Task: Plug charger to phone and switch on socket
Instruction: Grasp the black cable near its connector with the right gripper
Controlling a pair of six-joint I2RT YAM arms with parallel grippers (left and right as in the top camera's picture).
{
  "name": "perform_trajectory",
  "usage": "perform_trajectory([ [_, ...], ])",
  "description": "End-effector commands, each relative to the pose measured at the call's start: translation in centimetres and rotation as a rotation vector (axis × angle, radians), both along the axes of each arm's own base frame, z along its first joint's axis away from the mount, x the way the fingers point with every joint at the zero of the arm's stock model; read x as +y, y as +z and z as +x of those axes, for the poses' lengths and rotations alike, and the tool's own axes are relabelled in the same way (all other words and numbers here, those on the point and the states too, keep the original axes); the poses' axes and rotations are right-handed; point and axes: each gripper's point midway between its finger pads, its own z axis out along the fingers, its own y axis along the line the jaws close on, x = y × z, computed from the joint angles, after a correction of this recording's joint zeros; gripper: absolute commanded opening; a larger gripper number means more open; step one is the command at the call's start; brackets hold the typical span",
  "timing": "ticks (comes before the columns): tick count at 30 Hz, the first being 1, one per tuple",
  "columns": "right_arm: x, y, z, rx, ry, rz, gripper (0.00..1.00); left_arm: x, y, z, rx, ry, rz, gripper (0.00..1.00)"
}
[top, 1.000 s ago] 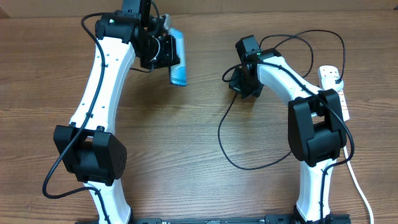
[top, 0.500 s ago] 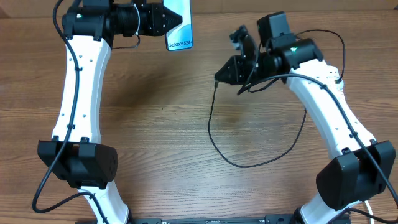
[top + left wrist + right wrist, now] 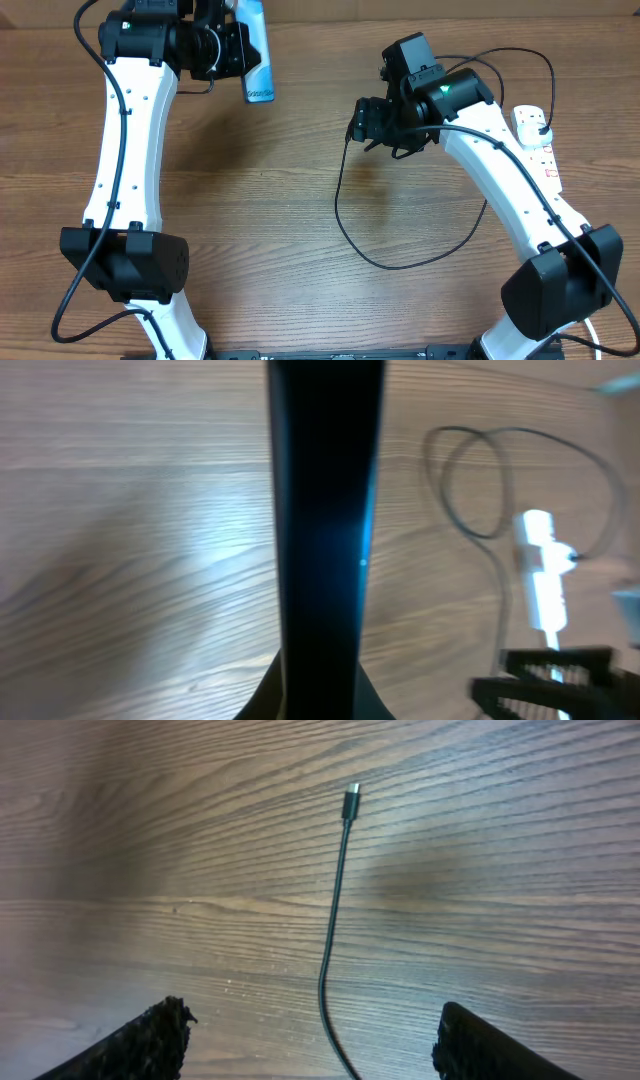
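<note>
My left gripper is shut on the phone and holds it above the table's far left. The phone shows its light blue face at a slant, and in the left wrist view it is a dark upright bar rising from between the jaws. The charger is a thin black cable. Its small connector tip lies on the wood. My right gripper hovers open over the cable, its fingers apart and touching nothing. The socket, a white power strip, lies at the far right.
The charger cable loops wide across the table middle and back up towards the socket. The socket's thick white cord runs down the right edge. Both arm bases stand at the near edge. The left wrist view shows the socket blurred.
My right gripper has opened and now hangs over the cable's connector end. The left arm has turned the phone a little and shifted it slightly left.
</note>
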Motion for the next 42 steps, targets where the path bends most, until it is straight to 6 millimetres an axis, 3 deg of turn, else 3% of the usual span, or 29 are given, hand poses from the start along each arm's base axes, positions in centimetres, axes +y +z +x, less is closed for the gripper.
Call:
perform_trajectory([
  [1, 0.8, 1.0, 1.8, -0.004, 0.02, -0.017, 0.81, 3.0, 1.6, -0.2, -0.029, 0.152, 0.126, 0.04],
  [4, 1.2, 1.4, 2.8, 0.043, 0.033, -0.047, 0.82, 3.4, 1.3, -0.4, -0.015, 0.169, 0.143, 0.04],
  [7, 0.6, -1.4, 4.6, 0.1, -0.009, -0.167, 0.87, 3.4, 1.2, -0.6, -0.006, 0.168, 0.144, 0.04],
  [10, 1.3, -6.4, 6.2, 0.146, -0.072, -0.201, 0.71, 3.4, 0.9, -1.0, 0.014, 0.167, 0.148, 0.04],
  [11, 1.7, -7.5, 6.3, 0.156, -0.065, -0.207, 0.57, 3.4, 0.8, -1.0, 0.016, 0.166, 0.149, 0.04],
  [12, 2.2, -8.7, 6.3, 0.166, -0.056, -0.214, 0.49, 3.4, 0.8, -1.0, 0.017, 0.166, 0.149, 0.04],
  [14, 3.4, -10.9, 6.6, 0.154, -0.061, -0.256, 0.49, 3.4, 0.8, -1.1, 0.023, 0.166, 0.15, 0.04],
  [17, 3.4, -12.9, 6.9, 0.11, -0.126, -0.369, 0.51, 3.5, 0.6, -1.3, 0.031, 0.165, 0.151, 0.04],
  [23, 4.3, -15.3, 6.9, 0.124, -0.119, -0.331, 0.51, 3.5, 0.5, -1.5, 0.039, 0.164, 0.153, 0.04],
  [27, 3.4, -16.5, 7.0, 0.137, -0.136, -0.331, 0.51, 3.5, 0.5, -1.5, 0.04, 0.164, 0.153, 0.04],
  [39, 3.0, -17.1, 7.3, 0.134, -0.143, -0.329, 0.49, 3.5, 0.5, -1.5, 0.039, 0.165, 0.152, 0.04],
  [42, 2.7, -18.5, 6.7, 0.168, -0.138, -0.351, 0.48, 3.5, 0.5, -1.5, 0.04, 0.164, 0.153, 0.04],
])
